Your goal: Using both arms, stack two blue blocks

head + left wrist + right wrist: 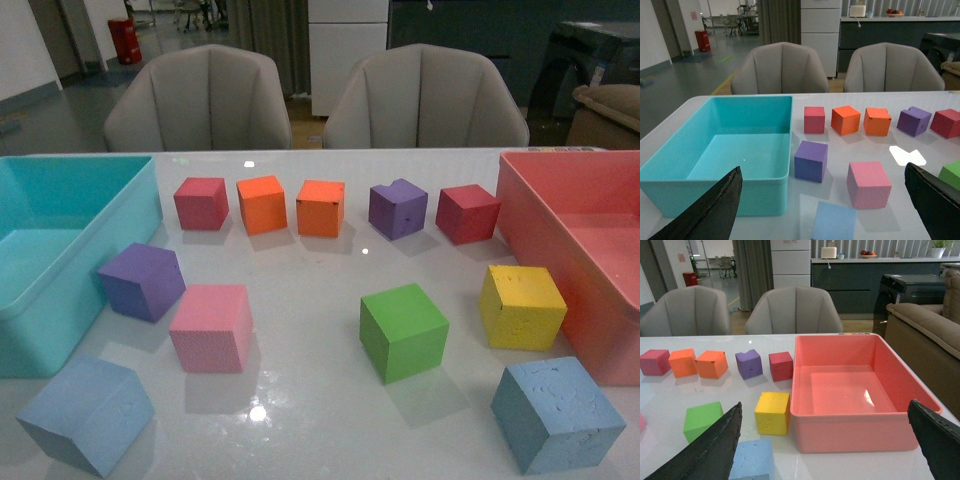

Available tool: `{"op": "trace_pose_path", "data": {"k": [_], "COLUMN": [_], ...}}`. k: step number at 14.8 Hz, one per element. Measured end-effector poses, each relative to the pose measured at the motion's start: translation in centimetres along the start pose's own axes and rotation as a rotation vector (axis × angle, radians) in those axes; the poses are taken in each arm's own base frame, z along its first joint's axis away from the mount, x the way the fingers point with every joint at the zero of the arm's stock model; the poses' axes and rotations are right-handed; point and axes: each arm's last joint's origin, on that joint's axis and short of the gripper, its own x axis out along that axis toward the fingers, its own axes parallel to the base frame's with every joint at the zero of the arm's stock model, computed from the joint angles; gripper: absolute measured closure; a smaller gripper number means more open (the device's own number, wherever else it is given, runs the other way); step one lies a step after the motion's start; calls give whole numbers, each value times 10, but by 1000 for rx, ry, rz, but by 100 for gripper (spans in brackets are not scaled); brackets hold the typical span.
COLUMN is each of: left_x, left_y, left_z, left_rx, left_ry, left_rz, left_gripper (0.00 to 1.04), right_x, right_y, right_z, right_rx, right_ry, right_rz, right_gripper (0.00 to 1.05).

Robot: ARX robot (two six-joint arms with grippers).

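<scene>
Two blue blocks lie near the table's front edge, far apart. One blue block (88,412) is at the front left, in front of the teal bin; the other blue block (556,412) is at the front right, beside the pink bin. Neither arm shows in the front view. My left gripper (822,168) is open and holds nothing, with the left blue block (834,221) low between its black fingers (715,210). My right gripper (825,404) is open and holds nothing, with the right blue block (752,460) close to one of its fingers (710,450).
A teal bin (60,300) stands at the left and a pink bin (560,240) at the right. Between them lie purple (141,281), pink (211,327), green (403,331) and yellow (521,306) cubes. A back row holds red, orange and purple cubes. Two chairs stand behind the table.
</scene>
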Motion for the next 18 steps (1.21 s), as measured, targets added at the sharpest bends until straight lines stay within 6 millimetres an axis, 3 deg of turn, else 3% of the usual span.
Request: {"op": "trace_pose_path", "data": {"k": [18], "left_x": [0], "left_y": [0], "left_z": [0], "left_rx": [0], "left_ry": [0], "left_rz": [0], "left_gripper": [7], "right_x": [0], "right_y": [0], "right_z": [0], "right_rx": [0], "right_ry": [0], "right_rz": [0], "right_gripper": [6]}}
